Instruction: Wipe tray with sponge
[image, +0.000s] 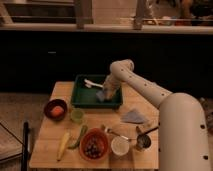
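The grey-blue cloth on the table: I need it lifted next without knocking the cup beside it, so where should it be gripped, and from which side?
Pinch the cloth at its raised middle fold, coming straight down from above. It lies nearly flat on the table, so a side approach finds little edge. The gripper is over in the tray, at the sponge.

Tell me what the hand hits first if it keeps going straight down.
Probably the floor of the dark green plastic tray; depth is unclear.
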